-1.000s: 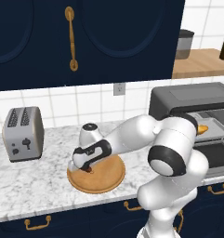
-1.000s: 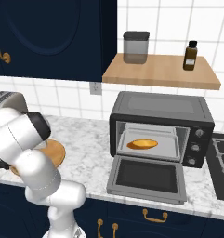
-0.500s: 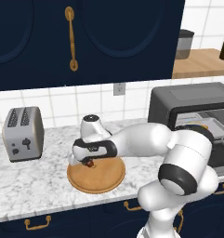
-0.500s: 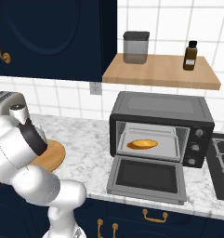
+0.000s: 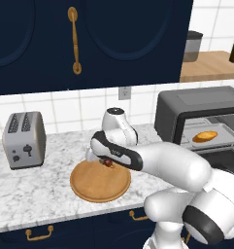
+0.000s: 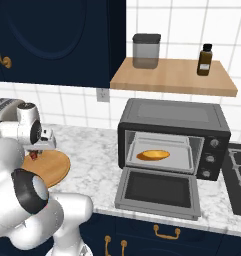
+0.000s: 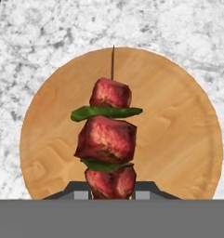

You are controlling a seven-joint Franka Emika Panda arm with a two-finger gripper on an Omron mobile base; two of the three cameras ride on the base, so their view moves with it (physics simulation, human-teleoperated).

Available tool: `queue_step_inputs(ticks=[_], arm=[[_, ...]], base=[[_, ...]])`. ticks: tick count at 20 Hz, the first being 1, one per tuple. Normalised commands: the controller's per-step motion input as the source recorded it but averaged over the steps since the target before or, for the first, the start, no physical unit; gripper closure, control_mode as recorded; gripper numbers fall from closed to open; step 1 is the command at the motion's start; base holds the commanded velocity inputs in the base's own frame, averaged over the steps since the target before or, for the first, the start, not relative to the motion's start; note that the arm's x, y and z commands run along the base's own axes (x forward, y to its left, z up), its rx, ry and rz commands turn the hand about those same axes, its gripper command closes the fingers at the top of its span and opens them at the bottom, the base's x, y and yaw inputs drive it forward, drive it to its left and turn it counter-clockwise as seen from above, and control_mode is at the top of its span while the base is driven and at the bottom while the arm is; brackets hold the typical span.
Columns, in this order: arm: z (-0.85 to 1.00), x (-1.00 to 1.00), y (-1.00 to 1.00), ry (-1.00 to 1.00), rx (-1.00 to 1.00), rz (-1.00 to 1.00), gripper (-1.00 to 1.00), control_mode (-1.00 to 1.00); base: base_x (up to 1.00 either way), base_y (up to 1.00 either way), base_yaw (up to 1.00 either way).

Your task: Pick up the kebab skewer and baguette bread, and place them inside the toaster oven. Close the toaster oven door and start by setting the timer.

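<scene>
End effector [image 7: 111,190] clamped on the bottom chunk of the kebab skewer [image 7: 108,139]: glossy red-brown meat cubes, thin green slices between, fine dark stick tip. Held just above a round wooden board [image 7: 178,139] with smooth pale grain, on the speckled marble bench [image 5: 36,189]. Arm bent low and reaching leftward over the board. Golden baguette bread [image 6: 152,155] lying on the tray inside the boxy dark grey toaster oven [image 6: 172,117], toaster oven door [image 6: 159,192] dropped flat open.

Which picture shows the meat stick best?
The hand view: the kebab skewer sits close up, meat chunks and green pieces clear. In the left base view and right base view it's a tiny red speck.
</scene>
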Motion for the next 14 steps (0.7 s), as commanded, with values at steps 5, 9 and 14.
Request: queue_step_inputs(ticks=[5,9,14], arm=[[0.35,-0.2,-0.57,0.0,0.06,-0.22,1.0,-1.0],[0.33,-0.05,-0.49,0.0,0.05,-0.28,1.0,-1.0],[0.33,0.0,-0.43,0.0,0.03,-0.33,1.0,-1.0]], base=[[0.0,0.0,0.0],[0.0,0.0,0.0],[0.0,0.0,0.0]])
